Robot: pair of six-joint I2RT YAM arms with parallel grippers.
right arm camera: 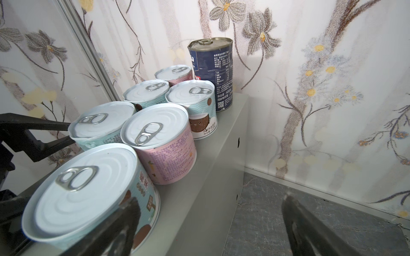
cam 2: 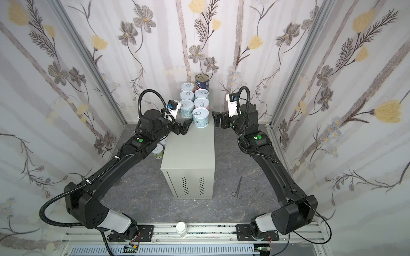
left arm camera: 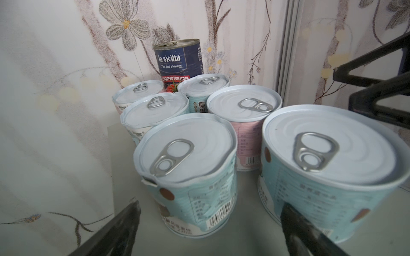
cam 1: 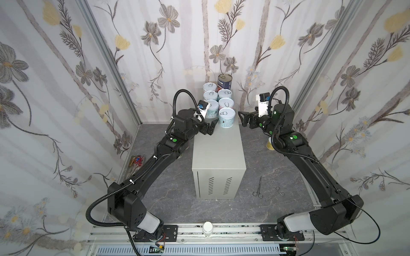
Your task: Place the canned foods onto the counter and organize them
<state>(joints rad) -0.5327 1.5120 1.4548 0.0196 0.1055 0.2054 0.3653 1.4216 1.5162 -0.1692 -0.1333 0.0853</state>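
Both tools gape wide and carry nothing. The left tool [cam 1: 211,128] and the right tool [cam 1: 242,119] flank the front can [cam 1: 226,117] over the worktop [cam 1: 218,153], just beside it. I cannot tell whether either touches it.

Nearest of all, scissors [cam 1: 258,188] lie on the floor [cam 1: 255,210] beside the cabinet and have no part in this. The worktop's near half is bare, which I take as room left for the cans not yet lifted. Those stand on the floor alongside: a pale can [cam 2: 158,151] half under the left arm, and a yellow can [cam 1: 270,144] behind the right arm.

Further on, six short cans [cam 1: 210,95], the front one among them, sit upright in two rows, lids up, sides close or touching. Packing them tight probably saves space and keeps the rows straight. The tall can [cam 1: 224,81] stands at the far end by the wall [cam 1: 199,44], likely so that it does not block a reach over the short ones. With seven up, the job looks well along; the flanking tools suggest the front can is being squared or was just set down.
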